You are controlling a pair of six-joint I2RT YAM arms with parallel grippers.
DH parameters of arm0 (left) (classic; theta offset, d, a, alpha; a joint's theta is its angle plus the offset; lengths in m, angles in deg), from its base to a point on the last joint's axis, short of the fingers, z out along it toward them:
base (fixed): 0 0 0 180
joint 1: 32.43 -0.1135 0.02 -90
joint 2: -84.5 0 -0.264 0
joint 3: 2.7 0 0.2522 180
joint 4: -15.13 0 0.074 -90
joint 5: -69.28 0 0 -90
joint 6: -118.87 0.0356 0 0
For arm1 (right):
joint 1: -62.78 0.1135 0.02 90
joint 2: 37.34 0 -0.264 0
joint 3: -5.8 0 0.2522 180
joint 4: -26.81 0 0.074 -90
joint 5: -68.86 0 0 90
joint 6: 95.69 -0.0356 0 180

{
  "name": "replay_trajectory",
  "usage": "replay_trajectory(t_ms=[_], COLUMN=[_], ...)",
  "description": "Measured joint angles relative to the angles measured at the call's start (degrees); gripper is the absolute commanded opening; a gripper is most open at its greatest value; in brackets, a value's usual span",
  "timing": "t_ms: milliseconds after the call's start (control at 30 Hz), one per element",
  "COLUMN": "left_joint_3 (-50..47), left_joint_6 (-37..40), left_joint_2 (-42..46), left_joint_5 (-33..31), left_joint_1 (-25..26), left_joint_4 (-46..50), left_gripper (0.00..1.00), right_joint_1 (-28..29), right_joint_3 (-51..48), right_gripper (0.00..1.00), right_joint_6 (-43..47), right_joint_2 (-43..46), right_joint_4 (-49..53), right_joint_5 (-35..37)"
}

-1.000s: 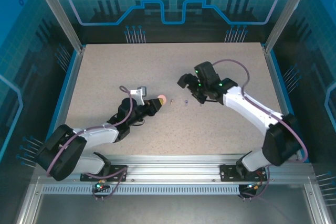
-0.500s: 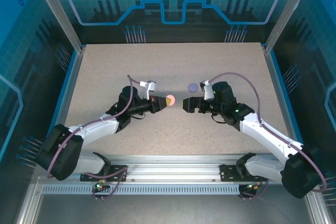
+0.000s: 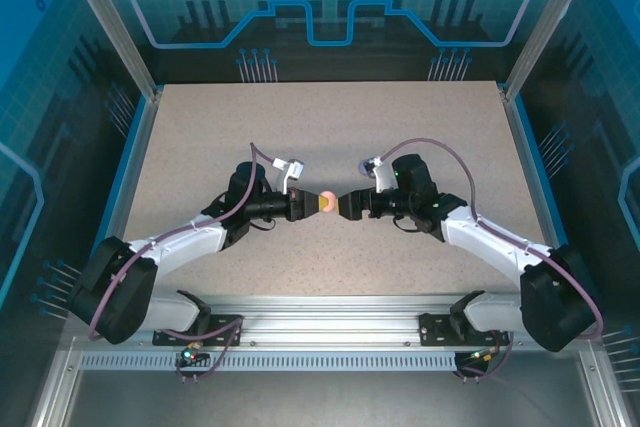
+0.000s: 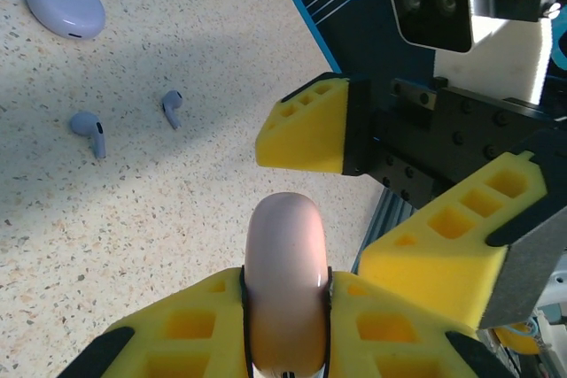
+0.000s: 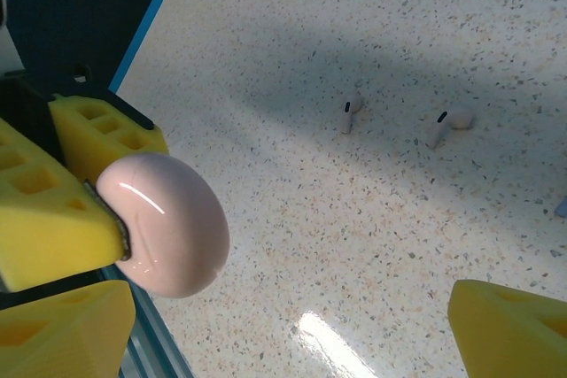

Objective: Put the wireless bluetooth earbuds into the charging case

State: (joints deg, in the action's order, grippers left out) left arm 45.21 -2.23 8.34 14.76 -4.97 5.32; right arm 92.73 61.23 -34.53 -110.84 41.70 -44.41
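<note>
While the left claw (image 3: 310, 204) squeezes the pink case (image 4: 285, 263) tight, the right claw (image 4: 374, 188), wide open and empty, should close gently on its free end. The earbuds (image 4: 89, 130) lie on the table (image 4: 159, 227) nearby.

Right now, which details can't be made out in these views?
Pink case, left wrist: lid seam hidden by the left end effector pads and the bottom edge.
Purple case, top view: mostly behind the right arm.
Purplish earbuds, left wrist: too small to tell left from right.
</note>
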Motion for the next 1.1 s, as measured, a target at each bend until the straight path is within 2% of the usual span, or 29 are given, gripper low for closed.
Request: replay_trajectory(t_ms=[567, 900, 1100], left_joint_3=[0.63, 0.66, 0.66], left_joint_6=[0.04, 0.07, 0.04], left_joint_2=[0.00, 1.31, 1.66], left_joint_5=[0.57, 1.95, 1.95], left_joint_1=[-0.42, -0.46, -0.46], left_joint_4=[0.83, 1.05, 1.01], left_gripper=[0.00, 0.00, 0.00], right_joint_1=[0.39, -3.02, -3.13], right_joint_3=[1.90, 1.40, 0.72], right_gripper=[0.88, 0.85, 0.84], right_joint_6=[0.02, -0.04, -0.04], right_joint_2=[-4.00, -5.60, -2.82], right_joint_4=[-2.29, -2.36, -1.05], right_joint_5=[-0.61, 1.62, 0.92])
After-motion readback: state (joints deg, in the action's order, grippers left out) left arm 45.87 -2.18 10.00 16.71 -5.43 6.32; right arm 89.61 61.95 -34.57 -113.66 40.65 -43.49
